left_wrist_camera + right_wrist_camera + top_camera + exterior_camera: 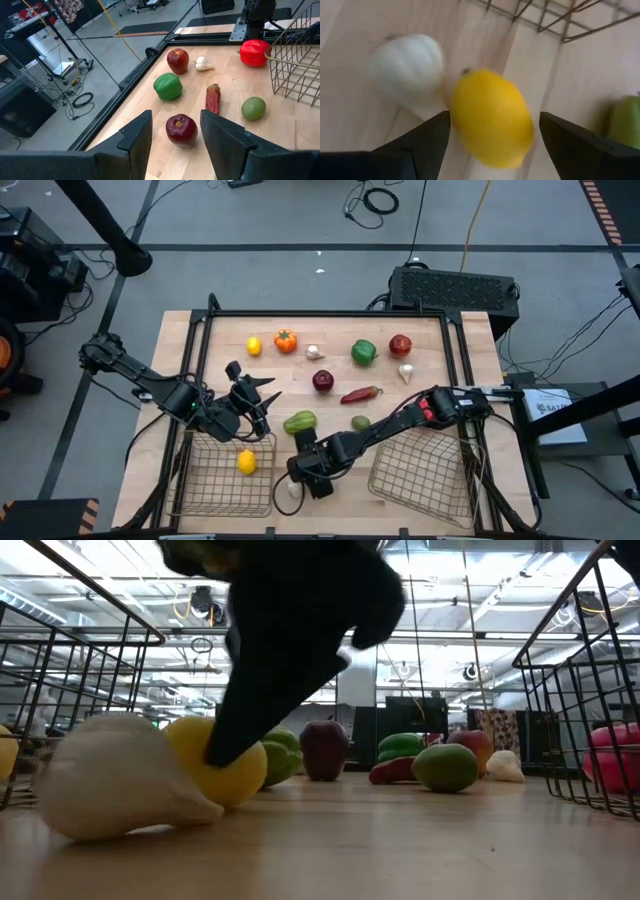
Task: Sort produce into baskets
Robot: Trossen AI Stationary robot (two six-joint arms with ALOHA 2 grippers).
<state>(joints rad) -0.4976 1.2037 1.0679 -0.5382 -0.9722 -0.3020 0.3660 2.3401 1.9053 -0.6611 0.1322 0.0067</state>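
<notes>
**Between the two baskets: sorting barely begun**

Between the two dark wire-mesh baskets, the right hand (305, 472) is down at the wooden counter (436, 349), its fingers spread wide on either side of a yellow lemon (491, 125) but not yet pinching it. A white garlic bulb (407, 67) lies just beside that lemon. Judging by how things lie, very little is sorted: the left basket (200, 490) holds one yellow lemon (246, 463), and the right basket (420, 475) looks empty from above.

Left on the counter, all beyond the left basket's far rim — a small yellow lemon (254, 346), an orange tomato-like piece (285, 340), a white garlic (315, 352), a green bell pepper (364, 352), a red apple (400, 344), another white garlic (406, 372), a dark red apple (322, 382), a red chili (360, 394), a light green pepper (299, 422) and a small green lime-like fruit (360, 423). So about a dozen pieces remain.

The left hand (250, 395) hangs above the left basket's far rim, fingers partly apart and holding nothing.

Hard to make out: from above, the right arm hides the lemon it reaches for, and only a sliver of garlic shows. The level view is partly blocked by that dark hand. A red shape appears through the right basket's mesh in two views — whether it sits inside or behind I cannot tell.
</notes>
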